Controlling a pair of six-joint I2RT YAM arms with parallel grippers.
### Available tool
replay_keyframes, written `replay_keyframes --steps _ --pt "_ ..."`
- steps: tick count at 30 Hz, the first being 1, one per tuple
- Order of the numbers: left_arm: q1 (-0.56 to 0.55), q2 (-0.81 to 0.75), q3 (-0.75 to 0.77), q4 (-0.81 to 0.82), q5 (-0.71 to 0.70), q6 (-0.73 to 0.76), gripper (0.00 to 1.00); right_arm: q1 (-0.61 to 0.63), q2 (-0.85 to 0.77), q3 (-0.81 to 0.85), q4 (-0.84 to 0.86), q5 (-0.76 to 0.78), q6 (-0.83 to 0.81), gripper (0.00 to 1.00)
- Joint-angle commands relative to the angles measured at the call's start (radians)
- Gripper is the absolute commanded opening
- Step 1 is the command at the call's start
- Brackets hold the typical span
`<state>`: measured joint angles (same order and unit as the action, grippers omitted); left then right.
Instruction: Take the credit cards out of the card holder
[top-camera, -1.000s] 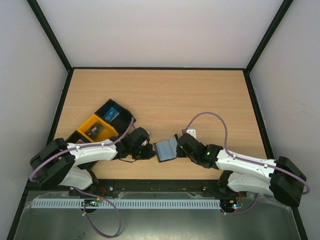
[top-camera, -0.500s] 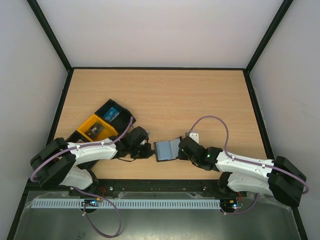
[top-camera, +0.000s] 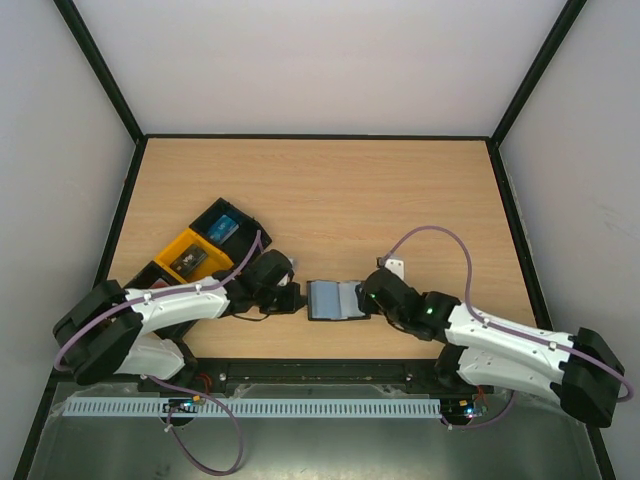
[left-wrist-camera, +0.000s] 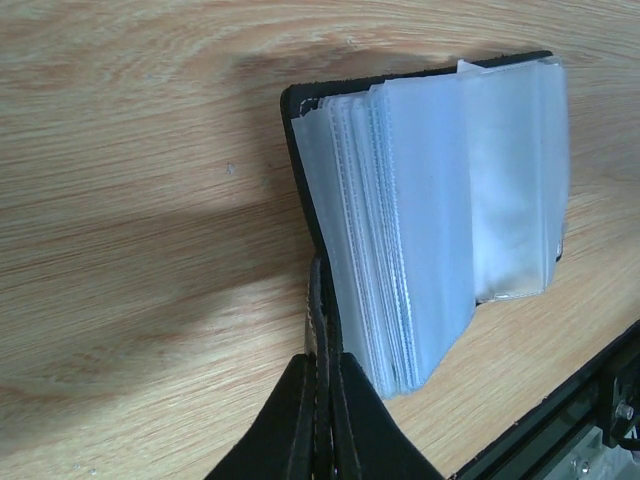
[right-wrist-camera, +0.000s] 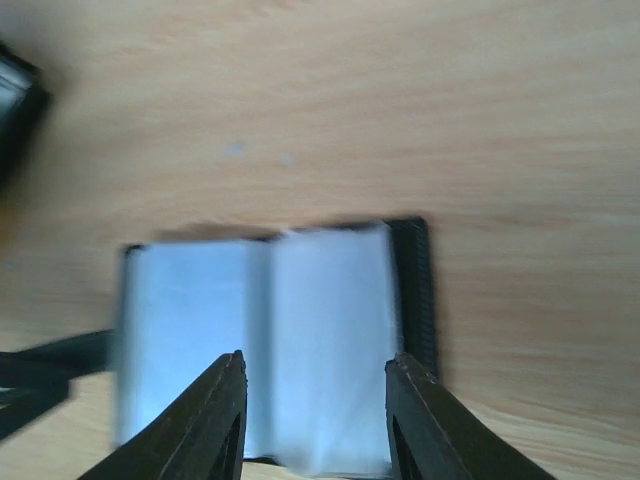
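Two grippers: both work at the card holder (top-camera: 333, 299), which lies opened flat on the table (top-camera: 330, 190) near its near edge, between them.
Left gripper (left-wrist-camera: 322, 375): fingers pressed together on the left edge of the holder's black cover, gripping it between the tips.
Right gripper (right-wrist-camera: 315, 370): fingers apart, poised over the right-hand leaf; the view is blurred, so I cannot tell whether the tips touch it.
Sleeves (left-wrist-camera: 430, 220): a stack of pale translucent pockets fanned across the cover, with no card colour showing through in any view.
Credit cards: none visible in the holder. A blue flat thing (top-camera: 222, 226) lies in the black-and-orange trays (top-camera: 205, 245), well apart to the left and too small to name.
Step in hand: probably leafing through the braced holder to find a loaded pocket; no pull has begun.
Next move calls for: the right fingers to close on a card's exposed edge only, not the sleeve, then draw it out along the pocket's opening while the left grip resists.
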<state>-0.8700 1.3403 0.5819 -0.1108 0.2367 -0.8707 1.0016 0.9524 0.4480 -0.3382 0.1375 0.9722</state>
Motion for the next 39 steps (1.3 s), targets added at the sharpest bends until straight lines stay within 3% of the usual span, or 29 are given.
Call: replay_keyframes --steps 1,9,18,22,25,36,39 --pt "0.004 -0.026 0.007 0.000 0.015 0.013 0.03 0.004 -0.049 0.083 -0.017 -0.042 -0.066 0.38" --pt "0.004 -0.026 0.004 0.011 0.017 0.007 0.03 0.006 0.031 0.023 0.242 -0.246 0.003 0.42" --pt "0.005 -0.029 -0.001 0.008 0.015 -0.006 0.03 0.027 0.228 0.079 0.261 -0.239 -0.017 0.48" --pt "0.008 -0.032 -0.001 0.005 0.013 -0.008 0.03 0.035 0.299 0.103 0.267 -0.246 -0.027 0.64" --pt "0.009 -0.037 -0.001 0.005 0.006 -0.012 0.03 0.044 0.330 0.112 0.271 -0.242 -0.024 0.67" --pt "0.036 -0.050 0.002 -0.081 -0.067 -0.005 0.03 0.048 0.353 0.047 0.342 -0.195 -0.006 0.40" --pt "0.047 -0.072 0.000 -0.087 -0.057 -0.012 0.11 0.047 0.355 0.019 0.390 -0.204 -0.006 0.33"
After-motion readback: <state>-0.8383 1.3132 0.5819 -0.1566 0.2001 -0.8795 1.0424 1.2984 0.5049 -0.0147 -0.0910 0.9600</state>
